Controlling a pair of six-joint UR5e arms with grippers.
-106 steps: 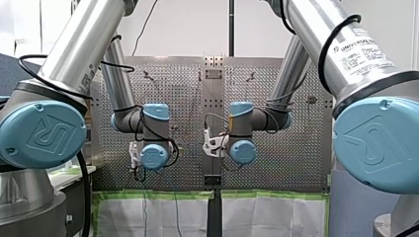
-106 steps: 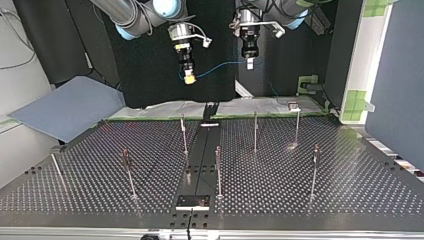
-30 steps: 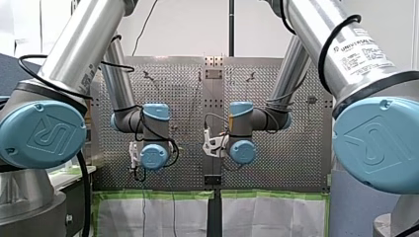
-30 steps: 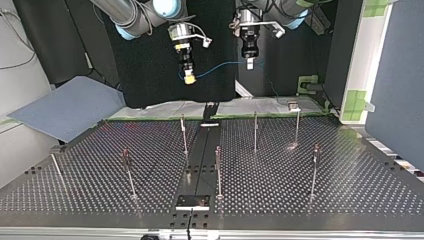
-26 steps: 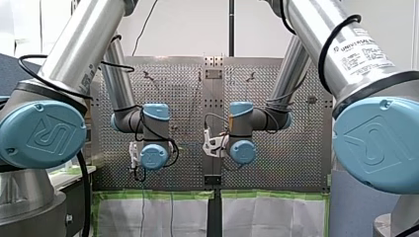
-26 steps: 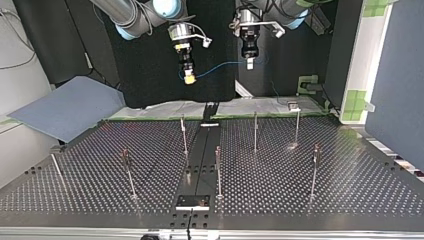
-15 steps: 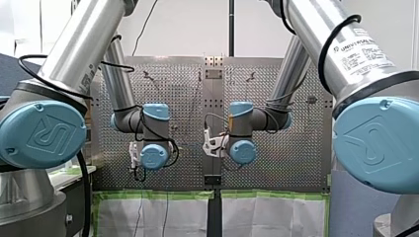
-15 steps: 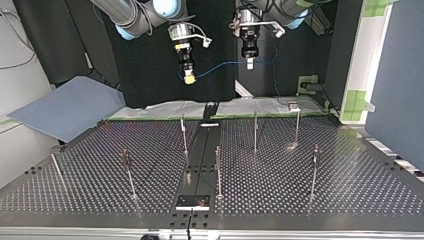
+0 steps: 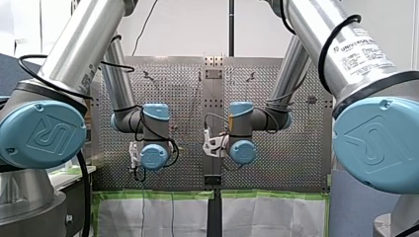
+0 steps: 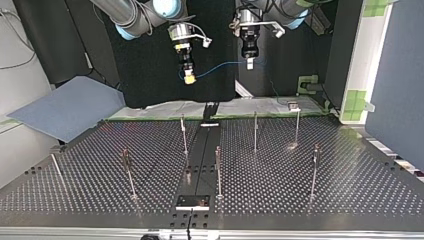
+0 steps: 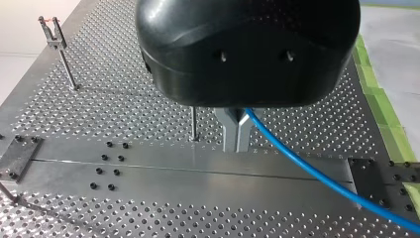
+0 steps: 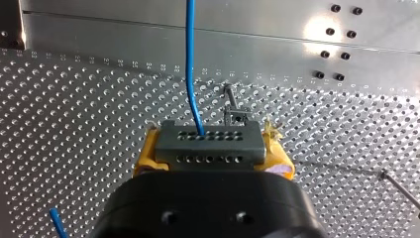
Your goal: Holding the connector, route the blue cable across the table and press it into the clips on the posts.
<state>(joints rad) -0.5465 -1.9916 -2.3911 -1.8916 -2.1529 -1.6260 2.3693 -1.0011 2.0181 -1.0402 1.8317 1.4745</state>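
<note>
In the top view both arms hang high above the table's far edge. My right gripper [image 10: 188, 77], with yellow pads, is shut on a dark grey connector [image 12: 207, 136] that fills its jaws in the right wrist view. The blue cable [image 10: 220, 66] leaves the connector's face [image 12: 190, 74] and spans to my left gripper [image 10: 249, 63]. My left gripper [image 11: 236, 148] has its metal fingers shut on the cable [image 11: 317, 171], which trails away beside them. Several thin posts with clips, such as one [image 10: 183, 134] and another [image 10: 255, 131], stand on the perforated table [image 10: 300, 195] below.
A metal strip [image 10: 200, 160] runs down the table's middle, with a small plate [image 10: 192, 202] at the near edge. A grey sheet [image 10: 70, 107] lies at the top view's left. White cloth with green tape [image 9: 158, 212] hangs along the table's edge in the front view.
Both arms stay where they were. The loose stretch of cable hanging below my left gripper sways a little from side to side.
</note>
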